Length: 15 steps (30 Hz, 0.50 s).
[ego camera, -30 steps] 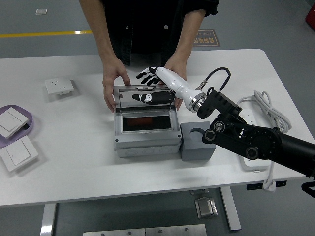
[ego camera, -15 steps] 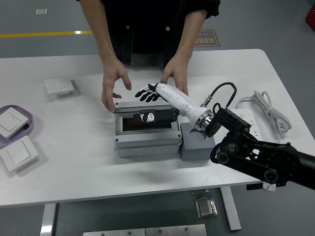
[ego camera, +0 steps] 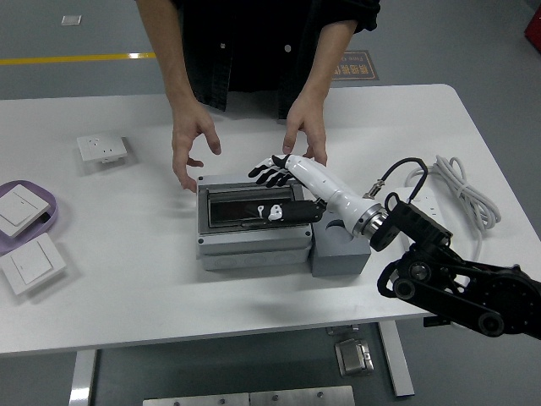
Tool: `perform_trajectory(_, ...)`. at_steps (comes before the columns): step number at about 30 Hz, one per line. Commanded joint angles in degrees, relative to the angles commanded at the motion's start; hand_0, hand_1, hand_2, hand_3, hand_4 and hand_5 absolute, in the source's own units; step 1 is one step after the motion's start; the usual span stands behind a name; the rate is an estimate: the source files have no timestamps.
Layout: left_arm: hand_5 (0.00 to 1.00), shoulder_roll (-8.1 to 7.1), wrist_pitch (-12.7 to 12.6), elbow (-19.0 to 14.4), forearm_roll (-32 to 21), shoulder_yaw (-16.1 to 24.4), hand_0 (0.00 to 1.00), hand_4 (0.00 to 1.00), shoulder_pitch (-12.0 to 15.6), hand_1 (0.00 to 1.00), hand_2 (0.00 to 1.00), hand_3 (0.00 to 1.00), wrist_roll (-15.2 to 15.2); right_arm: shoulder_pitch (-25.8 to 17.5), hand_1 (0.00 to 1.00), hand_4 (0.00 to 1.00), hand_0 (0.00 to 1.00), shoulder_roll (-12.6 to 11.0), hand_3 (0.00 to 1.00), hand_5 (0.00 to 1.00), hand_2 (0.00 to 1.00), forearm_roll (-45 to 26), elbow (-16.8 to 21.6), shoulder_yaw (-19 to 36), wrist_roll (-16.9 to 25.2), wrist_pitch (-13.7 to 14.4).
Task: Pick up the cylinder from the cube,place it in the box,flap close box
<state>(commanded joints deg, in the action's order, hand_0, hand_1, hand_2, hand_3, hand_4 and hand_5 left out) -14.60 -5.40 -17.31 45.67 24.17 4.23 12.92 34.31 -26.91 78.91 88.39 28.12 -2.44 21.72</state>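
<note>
Right hand (ego camera: 272,172) reached in from the lower right over the grey box (ego camera: 254,228), black fingers (ego camera: 264,175) loosely spread and flat, gripping nothing, moving over the right half of the box's lid (ego camera: 251,205). Lid lay down flat over the box, dark and glossy, with the hand's reflection showing in it. Cylinder was not visible; could not tell whether it sat under the lid. Grey cube (ego camera: 341,249) stood touching the box's right side, its top partly hidden by the white forearm. Person stood at the far side of the white table (ego camera: 127,279): one hand (ego camera: 193,144) hovered just beyond the box's far left corner, fingers curled down, the other hand (ego camera: 305,135) hovered just behind the robot's fingers, neither clearly touching the box. White socket (ego camera: 101,149) lay far left, well apart. Purple tray (ego camera: 46,216) at the left edge held a white switch (ego camera: 14,210); another switch (ego camera: 31,263) lay just beside it. White power strip with cable (ego camera: 456,190) lay at the right. Left arm was out of view.
</note>
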Motion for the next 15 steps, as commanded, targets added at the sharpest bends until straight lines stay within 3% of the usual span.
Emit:
perform_trajectory(6,0.291,-0.23,0.0,0.0,-0.9,0.1,0.622,0.745,0.6,0.643,0.682,0.730,0.1,-7.6,0.596,0.809,0.580,-0.9,0.665,0.448,0.623,-3.5,2.8,10.4,3.3,0.7)
perform_trajectory(15,0.290,-1.25,-0.1,-0.6,-2.5,-1.3,0.623,0.745,1.1,0.643,0.682,0.730,0.4,-16.7,0.589,0.802,0.582,3.3,0.655,0.415,0.617,-8.7,0.2,22.7,6.5,-1.4)
